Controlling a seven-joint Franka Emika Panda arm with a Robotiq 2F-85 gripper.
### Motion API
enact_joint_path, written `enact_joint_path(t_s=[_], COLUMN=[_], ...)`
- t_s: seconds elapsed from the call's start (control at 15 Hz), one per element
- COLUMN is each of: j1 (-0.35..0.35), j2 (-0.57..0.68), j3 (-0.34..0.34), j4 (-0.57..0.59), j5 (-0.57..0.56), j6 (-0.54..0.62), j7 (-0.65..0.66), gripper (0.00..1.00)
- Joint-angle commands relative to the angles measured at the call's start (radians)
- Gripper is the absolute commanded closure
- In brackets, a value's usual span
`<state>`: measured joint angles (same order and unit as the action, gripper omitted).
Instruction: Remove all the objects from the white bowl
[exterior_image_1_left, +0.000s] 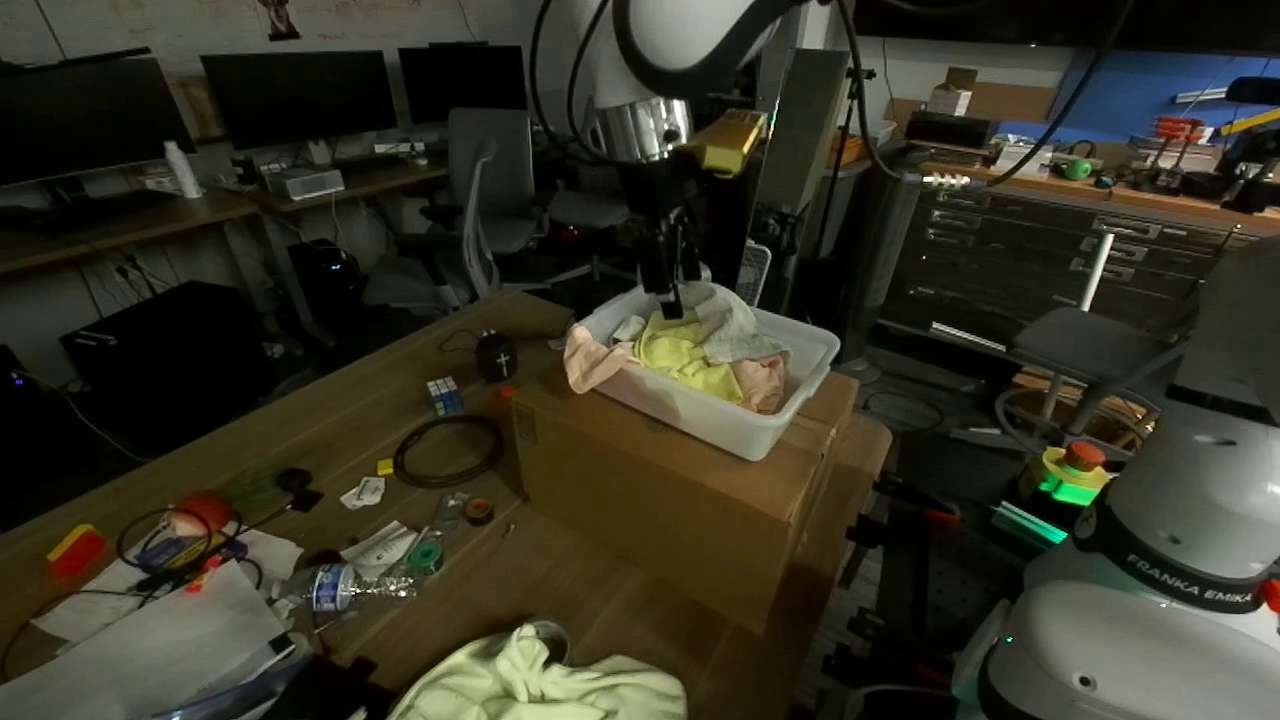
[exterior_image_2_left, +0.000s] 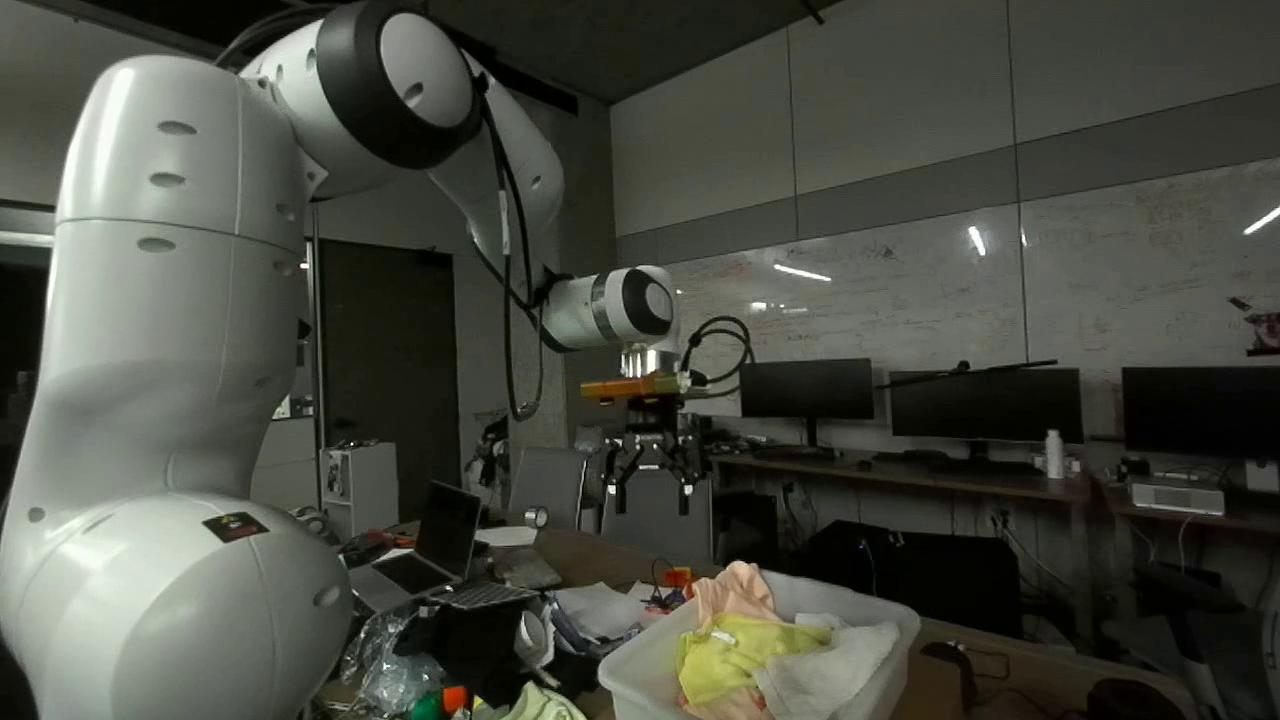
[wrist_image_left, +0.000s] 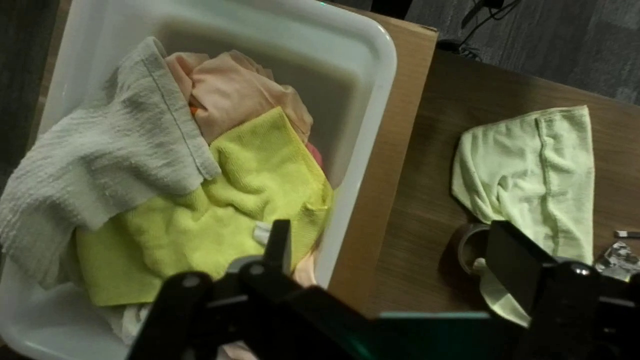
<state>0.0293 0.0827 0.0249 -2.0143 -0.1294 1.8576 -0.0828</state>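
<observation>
The white bowl is a rectangular white bin (exterior_image_1_left: 690, 405), also in the exterior view (exterior_image_2_left: 630, 675) and the wrist view (wrist_image_left: 367, 107). It holds a yellow cloth (wrist_image_left: 200, 225), a grey cloth (wrist_image_left: 115, 145) and a peach cloth (wrist_image_left: 240, 90). Part of the peach cloth hangs over the rim (exterior_image_1_left: 590, 362). A small white thing (wrist_image_left: 261, 232) shows on the yellow cloth, and a bit of something pink (wrist_image_left: 314, 152) peeks out beside it. My gripper (wrist_image_left: 390, 245) is open and empty, above the bin's edge and the table; its spread fingers show in an exterior view (exterior_image_2_left: 650, 495).
The bin stands on a cardboard box (exterior_image_1_left: 650, 500) on the wooden table. A pale green cloth (wrist_image_left: 560, 165) lies on the table beside a round container (wrist_image_left: 470, 250). A bottle (exterior_image_1_left: 335, 588), cable ring (exterior_image_1_left: 448, 452), puzzle cube (exterior_image_1_left: 445, 396) and laptop (exterior_image_2_left: 440, 540) are also there.
</observation>
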Motion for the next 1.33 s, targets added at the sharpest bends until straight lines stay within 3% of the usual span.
enact_joint_path(t_s=[0.0,0.33,0.73,1.27], j1=[-0.030,-0.062,-0.066,-0.073], j2=[0.014,0.085,0.175,0.226], j3=[-0.030,-0.076,-0.111,-0.109], j4=[-0.089,-0.113,-0.098,-0.112], j5=[0.001,0.021,0.038,0.127], j6=[0.138,0.218,0.226,0.265], j7=[0.069,0.248,0.459,0.428], gripper=[0.00,0.00,0.00,0.00])
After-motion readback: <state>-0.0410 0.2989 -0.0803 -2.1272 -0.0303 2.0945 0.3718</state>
